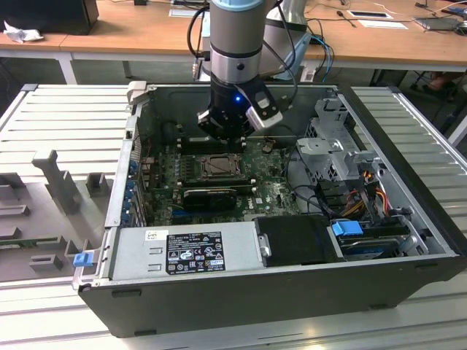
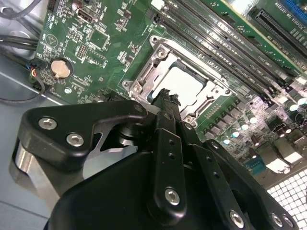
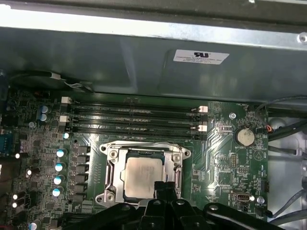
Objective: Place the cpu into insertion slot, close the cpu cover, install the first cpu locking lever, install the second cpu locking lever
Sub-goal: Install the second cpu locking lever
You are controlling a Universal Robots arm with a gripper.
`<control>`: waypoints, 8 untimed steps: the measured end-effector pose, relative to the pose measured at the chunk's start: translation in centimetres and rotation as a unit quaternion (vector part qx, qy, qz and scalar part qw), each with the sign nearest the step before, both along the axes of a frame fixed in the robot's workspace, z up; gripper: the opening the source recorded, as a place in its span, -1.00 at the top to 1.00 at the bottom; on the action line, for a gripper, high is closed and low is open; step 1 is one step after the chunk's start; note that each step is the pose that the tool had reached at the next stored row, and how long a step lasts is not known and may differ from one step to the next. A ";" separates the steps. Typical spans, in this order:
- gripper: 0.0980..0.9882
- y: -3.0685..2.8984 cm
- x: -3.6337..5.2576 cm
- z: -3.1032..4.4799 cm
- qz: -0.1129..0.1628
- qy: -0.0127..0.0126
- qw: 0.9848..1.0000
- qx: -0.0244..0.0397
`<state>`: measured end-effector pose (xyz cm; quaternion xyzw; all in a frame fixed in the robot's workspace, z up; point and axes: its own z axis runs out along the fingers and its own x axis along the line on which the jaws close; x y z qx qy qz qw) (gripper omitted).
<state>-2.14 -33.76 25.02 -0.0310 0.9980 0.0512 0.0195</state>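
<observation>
Cpu (image 3: 140, 178) sits flat in the insertion slot (image 3: 111, 154), cpu cover (image 3: 144, 149) lying shut over its edges so the chip is framed square. Gripper (image 2: 165, 96), fingers pinched together and empty, hovers at the socket's edge, presumably for the levers.

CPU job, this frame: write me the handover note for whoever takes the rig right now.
Gripper: fingers together, holding nothing, tips at the edge of the insertion slot.
The cpu already lies in the slot, seen in both wrist views.
The cpu cover is down, framing the chip.
Done: chip placed, cover closed.
Left: I cannot tell from these views whether either locking lever is latched; check both.
</observation>
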 end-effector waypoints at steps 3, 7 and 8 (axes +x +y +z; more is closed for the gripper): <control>0.98 -0.26 0.00 0.00 0.000 0.002 1.000 0.000; 0.98 -0.98 0.00 -0.07 0.000 0.009 1.000 0.001; 0.98 -1.34 0.00 -0.12 0.000 0.009 1.000 0.001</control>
